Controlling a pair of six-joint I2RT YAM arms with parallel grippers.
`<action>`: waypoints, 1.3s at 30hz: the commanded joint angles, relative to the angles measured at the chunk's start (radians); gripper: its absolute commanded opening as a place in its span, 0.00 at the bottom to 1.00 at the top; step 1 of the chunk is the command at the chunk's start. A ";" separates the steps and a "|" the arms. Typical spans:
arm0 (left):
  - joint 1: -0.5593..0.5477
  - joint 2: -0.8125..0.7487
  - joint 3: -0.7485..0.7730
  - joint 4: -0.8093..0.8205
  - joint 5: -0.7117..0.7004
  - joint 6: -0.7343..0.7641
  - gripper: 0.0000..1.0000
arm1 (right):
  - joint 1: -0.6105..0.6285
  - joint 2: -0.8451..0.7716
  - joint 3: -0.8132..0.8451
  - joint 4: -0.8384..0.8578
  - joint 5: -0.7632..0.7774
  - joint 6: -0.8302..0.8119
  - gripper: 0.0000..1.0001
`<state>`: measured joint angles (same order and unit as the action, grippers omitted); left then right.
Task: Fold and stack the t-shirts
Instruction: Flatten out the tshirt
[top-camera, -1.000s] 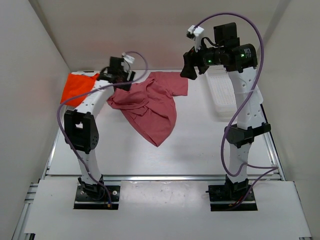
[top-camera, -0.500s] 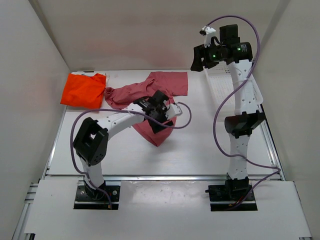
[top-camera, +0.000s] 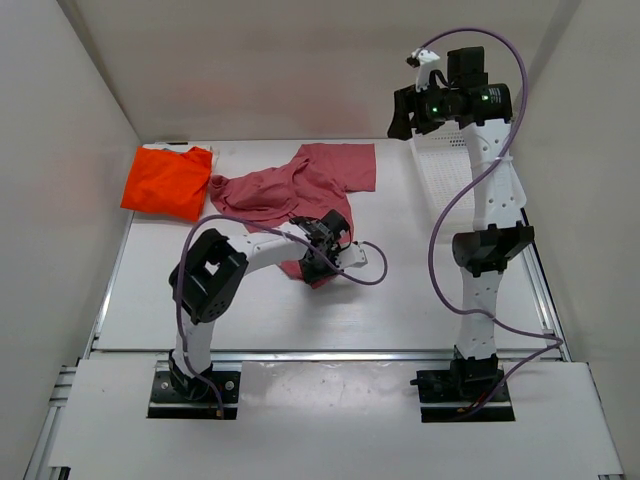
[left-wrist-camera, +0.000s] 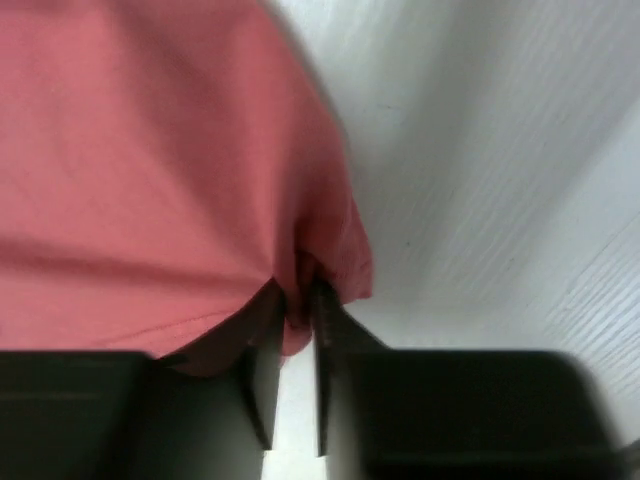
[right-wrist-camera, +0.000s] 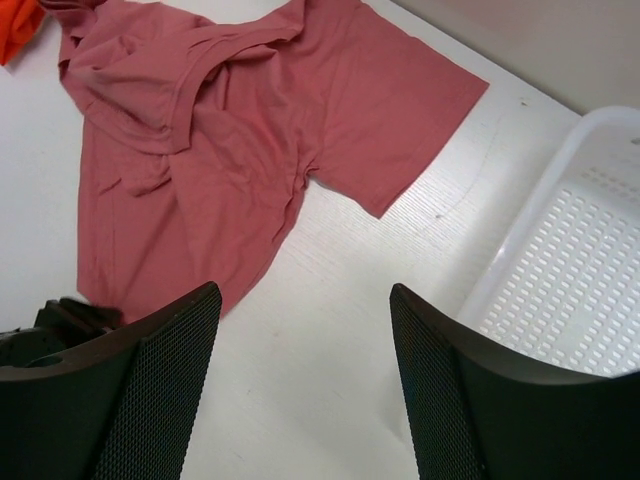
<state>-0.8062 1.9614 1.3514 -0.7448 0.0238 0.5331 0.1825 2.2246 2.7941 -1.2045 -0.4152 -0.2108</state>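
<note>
left tool (left-wrist-camera: 295, 298) pinching pinkish-red shirt (left-wrist-camera: 150, 150), likely its hem

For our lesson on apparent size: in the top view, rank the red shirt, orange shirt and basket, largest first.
1. red shirt
2-3. orange shirt and basket: too close to rank, as the right arm hides part of the basket.

- White mesh basket (top-camera: 436, 182) lies at the table's far right, hard by the right wall.
- White table (top-camera: 400, 300) spreads beneath.
- Metal rail (top-camera: 320, 353) lines its near edge.
- Plain walls (top-camera: 300, 70) close three sides.
</note>
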 joint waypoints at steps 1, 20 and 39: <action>0.008 -0.005 -0.034 0.033 -0.022 0.016 0.24 | -0.017 -0.039 0.028 0.010 0.004 0.014 0.73; 0.444 -0.733 -0.610 -0.249 -0.163 0.702 0.00 | 0.146 0.164 0.028 -0.136 0.036 -0.104 0.74; 0.611 -0.665 -0.592 -0.163 -0.140 0.512 0.00 | 0.228 -0.307 -1.428 0.485 0.213 -0.220 0.79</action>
<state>-0.2039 1.3018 0.7467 -0.9215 -0.1448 1.0988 0.3588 2.0342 1.5330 -0.9756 -0.2401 -0.4259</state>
